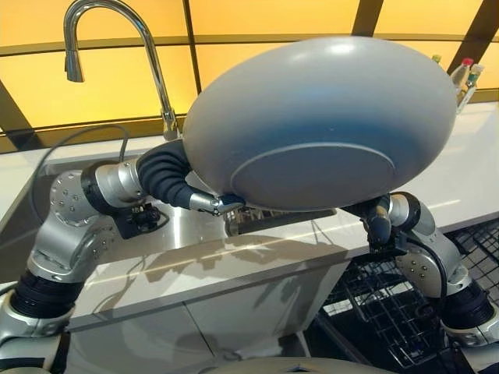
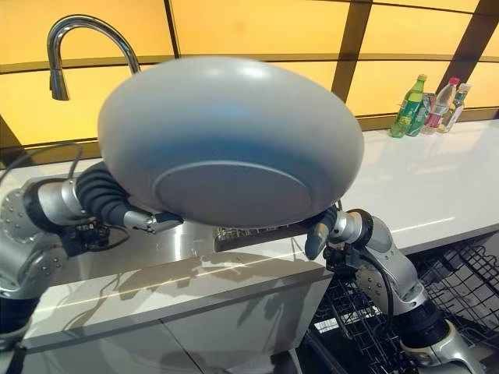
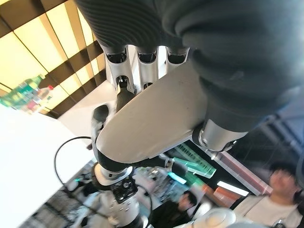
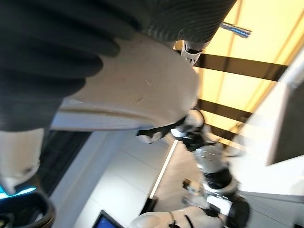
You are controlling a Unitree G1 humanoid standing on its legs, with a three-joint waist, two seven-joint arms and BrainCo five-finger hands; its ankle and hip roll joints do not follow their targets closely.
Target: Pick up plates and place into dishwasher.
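Observation:
A large grey plate [image 1: 320, 117] is held up in the air above the sink, its underside and foot ring turned toward my head. My left hand [image 1: 168, 179] grips its left rim, the thumb [image 1: 218, 204] lying across the underside. In the left wrist view the fingers [image 3: 142, 57] run behind the plate [image 3: 152, 123] and the thumb [image 3: 213, 137] clamps the near face. My right hand [image 1: 380, 222] is open around the lower right rim from below. The right wrist view has the plate [image 4: 137, 90] resting between that hand's open fingers and thumb [image 4: 19, 161].
A chrome faucet [image 1: 117, 47] arches over the steel sink [image 1: 265, 222] set in the white counter [image 1: 475, 171]. Several bottles [image 2: 425, 105] stand at the counter's far right. The dishwasher's wire rack [image 1: 374, 304] is pulled out at lower right. People [image 3: 280, 180] stand behind.

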